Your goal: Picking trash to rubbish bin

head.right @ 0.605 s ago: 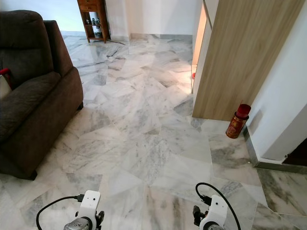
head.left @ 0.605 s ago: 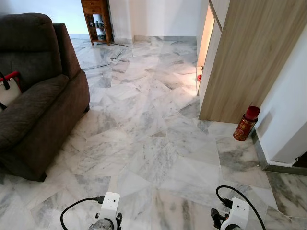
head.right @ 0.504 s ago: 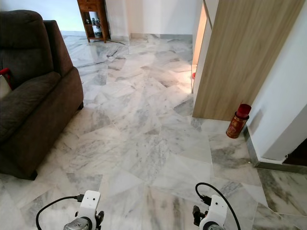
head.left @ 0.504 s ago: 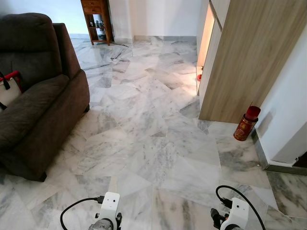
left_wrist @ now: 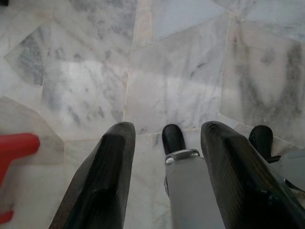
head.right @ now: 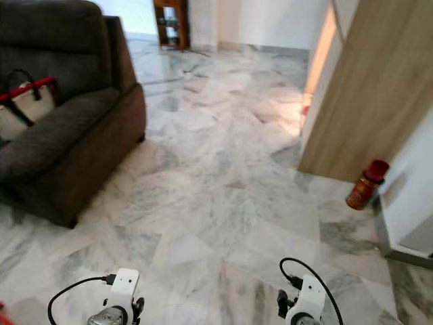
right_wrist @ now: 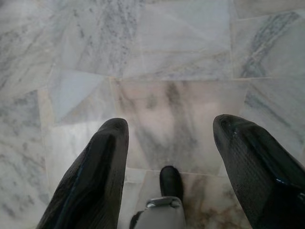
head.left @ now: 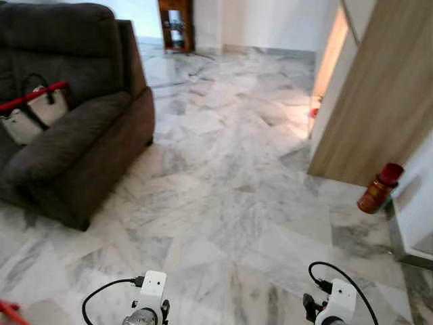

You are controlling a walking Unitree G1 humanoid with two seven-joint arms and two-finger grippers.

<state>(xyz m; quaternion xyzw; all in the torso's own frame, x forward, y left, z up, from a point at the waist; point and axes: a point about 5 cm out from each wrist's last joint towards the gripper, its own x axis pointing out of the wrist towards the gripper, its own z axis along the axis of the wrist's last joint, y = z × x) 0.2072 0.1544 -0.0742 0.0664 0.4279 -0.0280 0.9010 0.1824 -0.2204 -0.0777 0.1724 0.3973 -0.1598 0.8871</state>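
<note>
Both arms hang low over the marble floor [head.left: 230, 203], their white wrists at the bottom of the head views: left wrist [head.left: 150, 298], right wrist [head.left: 336, 305]. My left gripper [left_wrist: 167, 131] is open with nothing between its fingers, only floor and my own foot beneath. My right gripper [right_wrist: 171, 126] is open too, over bare tiles. A red object [left_wrist: 14, 148] lies on the floor beside the left gripper, cut off by the frame; it also peeks in as a red object [head.left: 5, 311] at the bottom left corner. A red-lidded canister [head.left: 380, 188] stands by the wall on the right.
A dark brown sofa [head.left: 81, 122] fills the left side, with a white bag with black handles [head.left: 34, 112] on its seat. A tall wooden panel [head.left: 379, 88] rises on the right. A wooden shelf [head.left: 174, 24] stands far back. Open floor runs between sofa and panel.
The whole picture has shifted right, so the camera has turned left. The bag on the sofa and the red object at the bottom left corner have come into view. The arms hang as before.
</note>
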